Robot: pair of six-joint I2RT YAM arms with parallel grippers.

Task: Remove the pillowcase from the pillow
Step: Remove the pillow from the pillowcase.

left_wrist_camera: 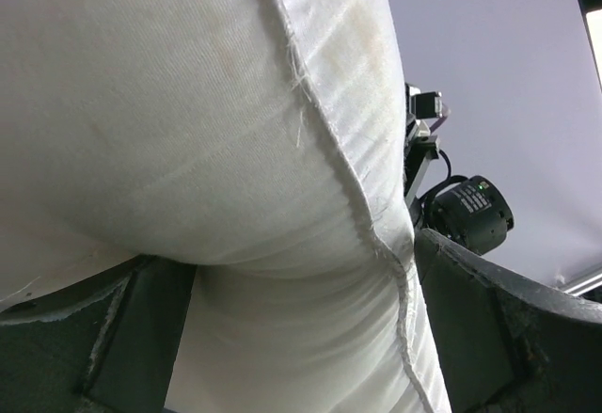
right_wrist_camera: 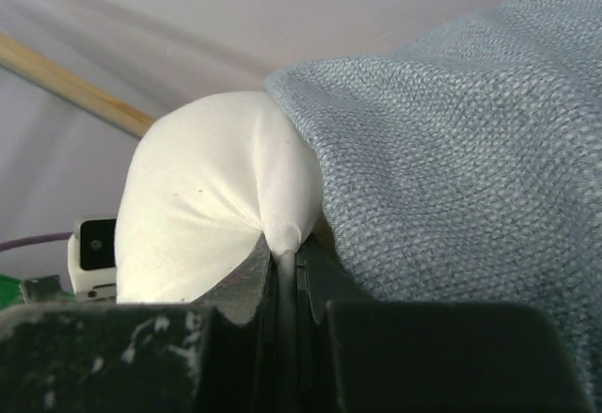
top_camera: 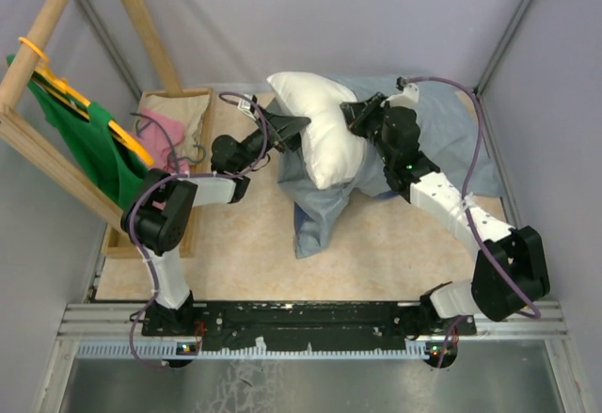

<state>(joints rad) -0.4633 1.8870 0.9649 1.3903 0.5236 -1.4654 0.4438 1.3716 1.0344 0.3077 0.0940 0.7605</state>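
Far left, the wooden frame [top_camera: 56, 164] with the green cloth [top_camera: 89, 145] and the pink cloth [top_camera: 160, 140] is being seen well apart from the action. The left claw [top_camera: 290, 131] is being held wide, straddling the pillow [top_camera: 324, 135] at its left flank; whether any squeeze is being applied cannot be told. The pillow is being propped up mid-tabletop [top_camera: 245, 253], mostly bared, its lower end apparently being wrapped by the bunched pillowcase [top_camera: 320, 211]. On the right, a nub of white pillow fabric is being pinched by the tightly closed right claw [right_wrist_camera: 285, 261], just beside the case's edge. By this judgement, the step is being done best with the pillow anchored and the case drawn toward the near edge. Bare tabletop is being offered there, while the far wall is crowding the pillow's top.
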